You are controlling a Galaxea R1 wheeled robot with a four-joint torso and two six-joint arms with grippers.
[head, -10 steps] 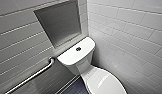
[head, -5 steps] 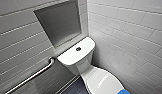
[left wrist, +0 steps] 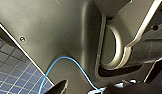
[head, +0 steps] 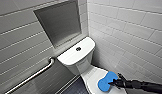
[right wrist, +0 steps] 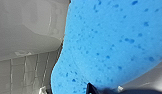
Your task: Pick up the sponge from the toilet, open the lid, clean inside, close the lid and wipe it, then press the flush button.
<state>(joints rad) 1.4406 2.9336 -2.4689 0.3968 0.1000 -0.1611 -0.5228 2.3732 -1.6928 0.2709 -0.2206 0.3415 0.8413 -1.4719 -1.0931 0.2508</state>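
Sponge [head: 106, 82] at R gripper [head: 114, 82] tip, seemingly gripped, over lid [head: 93, 74].

We log a grey panel set in the left wall. Pale tiled walls [head: 127, 30] meet at a corner. A metal grab bar [head: 34, 75] slants along the left wall below the panel. Dark small-tiled floor [head: 74, 88] lies beneath.
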